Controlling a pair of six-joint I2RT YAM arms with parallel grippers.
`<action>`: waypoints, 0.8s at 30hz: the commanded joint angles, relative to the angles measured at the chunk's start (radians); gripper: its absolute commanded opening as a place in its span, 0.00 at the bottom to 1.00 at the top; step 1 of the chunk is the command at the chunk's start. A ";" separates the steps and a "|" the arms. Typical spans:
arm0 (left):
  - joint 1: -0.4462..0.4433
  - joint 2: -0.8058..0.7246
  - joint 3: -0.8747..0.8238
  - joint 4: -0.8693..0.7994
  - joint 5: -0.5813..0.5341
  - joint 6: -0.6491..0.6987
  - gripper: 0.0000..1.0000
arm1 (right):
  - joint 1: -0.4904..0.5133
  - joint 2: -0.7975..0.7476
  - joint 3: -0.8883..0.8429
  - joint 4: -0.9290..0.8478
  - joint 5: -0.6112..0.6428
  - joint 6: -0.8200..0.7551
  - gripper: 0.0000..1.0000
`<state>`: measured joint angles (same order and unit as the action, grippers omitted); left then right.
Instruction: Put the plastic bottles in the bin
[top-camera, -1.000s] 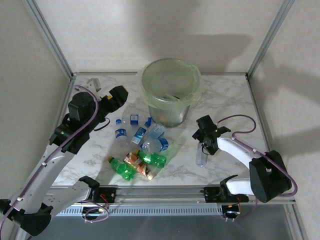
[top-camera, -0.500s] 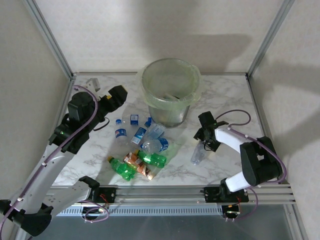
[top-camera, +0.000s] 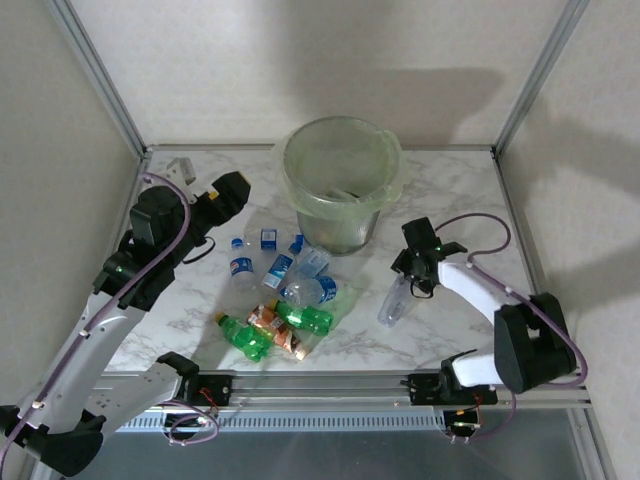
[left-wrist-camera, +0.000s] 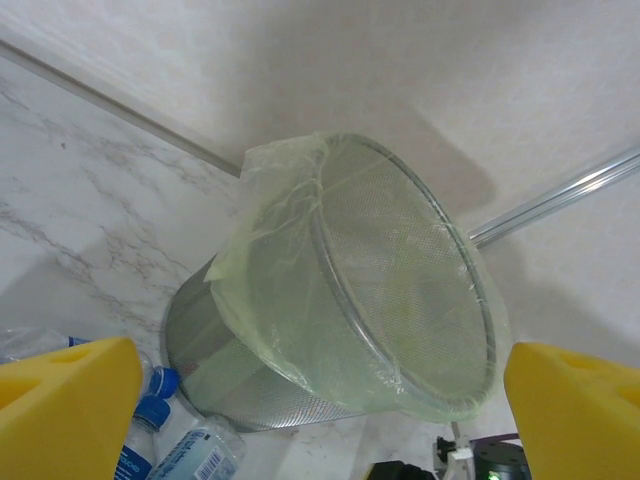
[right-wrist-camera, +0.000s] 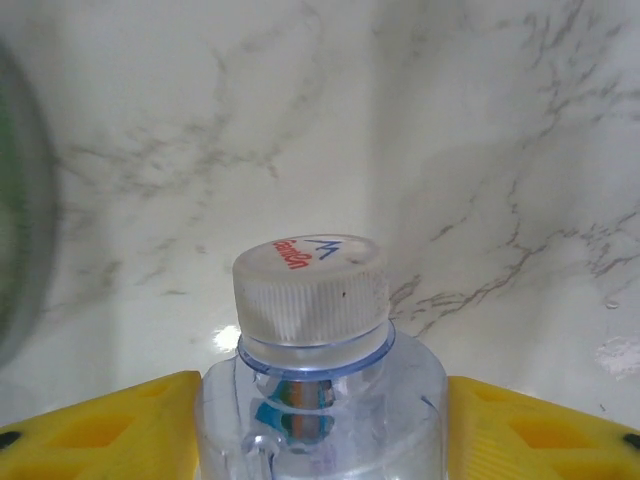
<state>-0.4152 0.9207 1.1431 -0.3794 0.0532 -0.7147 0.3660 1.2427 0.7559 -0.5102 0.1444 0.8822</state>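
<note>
The bin (top-camera: 336, 218), round and lined with a pale green bag, stands at the back centre; it is seen tilted in the left wrist view (left-wrist-camera: 350, 300). Plastic bottles lie in a pile in front of it: clear blue-labelled ones (top-camera: 277, 268), green ones (top-camera: 306, 318), an orange-labelled one (top-camera: 272, 322). A clear bottle with a white cap (top-camera: 392, 306) lies apart on the right. My right gripper (top-camera: 412, 283) is shut on its shoulder; the yellow pads press both sides (right-wrist-camera: 322, 420) below the cap (right-wrist-camera: 312, 290). My left gripper (top-camera: 238, 190) is open (left-wrist-camera: 320, 372), empty, facing the bin.
A small white bracket on my left gripper shows near the back left corner. Metal frame posts (top-camera: 100, 80) rise at both back corners. Blue-capped bottles (left-wrist-camera: 185, 450) lie by the bin's base on the left. Bare marble (top-camera: 450, 200) stretches right of the bin.
The right gripper's jaws have closed in onto the clear bottle, and its arm has swung, shifting the bottle slightly left. The left arm has barely moved.
</note>
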 joint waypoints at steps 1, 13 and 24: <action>0.012 0.009 0.009 0.009 0.007 -0.003 0.93 | -0.002 -0.078 -0.031 -0.036 -0.005 0.007 0.62; 0.012 0.037 0.028 0.022 0.030 -0.019 0.92 | -0.004 -0.117 0.023 -0.121 0.008 0.011 0.60; 0.012 0.052 0.024 0.036 0.041 -0.020 0.92 | -0.001 -0.298 0.241 -0.259 0.035 -0.049 0.60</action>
<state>-0.4149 0.9661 1.1439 -0.3775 0.0696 -0.7269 0.3660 0.9932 0.9150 -0.7162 0.1566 0.8707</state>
